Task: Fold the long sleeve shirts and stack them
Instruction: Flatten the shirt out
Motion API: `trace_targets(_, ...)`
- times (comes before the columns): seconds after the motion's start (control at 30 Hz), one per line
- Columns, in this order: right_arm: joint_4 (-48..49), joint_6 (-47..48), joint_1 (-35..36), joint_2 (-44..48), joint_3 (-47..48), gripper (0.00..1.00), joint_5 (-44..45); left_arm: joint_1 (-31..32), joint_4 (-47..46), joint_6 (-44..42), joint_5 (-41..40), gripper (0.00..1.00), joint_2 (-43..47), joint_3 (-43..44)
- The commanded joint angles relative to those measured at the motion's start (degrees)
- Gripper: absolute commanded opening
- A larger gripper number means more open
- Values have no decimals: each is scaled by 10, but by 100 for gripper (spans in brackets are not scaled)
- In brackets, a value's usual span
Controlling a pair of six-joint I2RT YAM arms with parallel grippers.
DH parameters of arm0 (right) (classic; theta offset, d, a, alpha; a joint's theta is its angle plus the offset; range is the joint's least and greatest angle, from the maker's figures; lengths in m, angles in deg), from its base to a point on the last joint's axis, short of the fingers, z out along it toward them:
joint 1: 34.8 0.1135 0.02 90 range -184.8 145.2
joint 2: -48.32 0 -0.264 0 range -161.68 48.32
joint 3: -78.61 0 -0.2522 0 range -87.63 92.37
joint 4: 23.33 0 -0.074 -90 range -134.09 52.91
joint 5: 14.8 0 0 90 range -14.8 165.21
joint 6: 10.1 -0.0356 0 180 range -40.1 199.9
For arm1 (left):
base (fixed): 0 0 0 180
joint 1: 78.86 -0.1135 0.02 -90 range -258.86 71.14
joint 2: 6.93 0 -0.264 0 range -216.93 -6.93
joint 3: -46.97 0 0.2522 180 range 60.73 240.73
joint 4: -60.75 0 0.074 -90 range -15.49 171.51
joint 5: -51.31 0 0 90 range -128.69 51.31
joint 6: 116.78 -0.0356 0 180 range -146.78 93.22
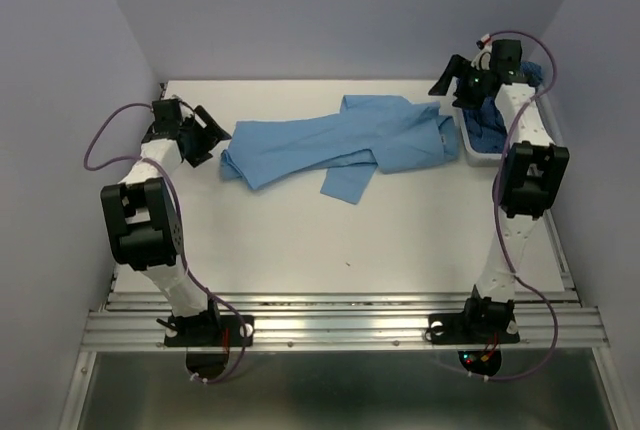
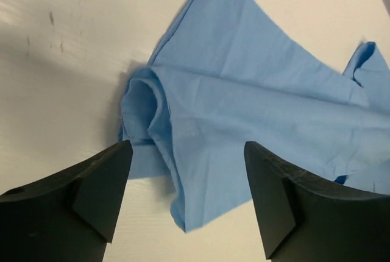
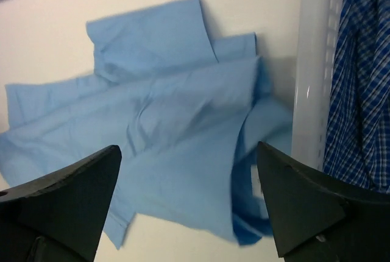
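The left gripper point(image 2: 186, 147) stands wide, nothing between its jaws. Just below and ahead of it lies the rolled-up left end of the light blue shirt point(image 2: 244, 109). The right gripper point(image 3: 189, 152) is spread wide too and holds nothing. It hangs over the shirt's other end, which lies bunched against the white wall of the basket point(image 3: 314, 61).

From above, the shirt stretches left to right across the far half of the table point(image 1: 350, 240). It is crumpled rather than flat, and one flap trails toward the near side. Each arm is at one end of that long axis, and neither is nearer the middle. The dark checked shirt point(image 3: 359, 61) sits in the basket on the right, closer to the right arm. Spreading the light shirt flat looks like the next job, probably with each gripper taking its own end.
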Motion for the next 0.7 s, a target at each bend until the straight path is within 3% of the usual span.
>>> trace_targets(0.0, -25, 43, 5, 61, -67, 100, 5, 11, 23, -9, -35, 93, 46, -16)
trace_targets(0.17, 75, 55, 38, 203, -227, 100, 17, 64, 6, 18, -89, 99, 127, -120)
trace_targets(0.27, 120, 31, 50, 279, -328, 100, 69, 123, -4, 46, -101, 99, 162, -172)
trace_targets(0.37, 172, 19, 50, 329, -434, 100, 101, 140, -17, 68, -115, 99, 176, -218)
trace_targets(0.47, 192, 39, 50, 327, -484, 100, 104, 142, -55, 71, -115, 99, 172, -247)
trace_targets(0.67, 145, 78, 50, 284, -468, 100, 161, 142, -76, 67, -112, 98, 113, -225)
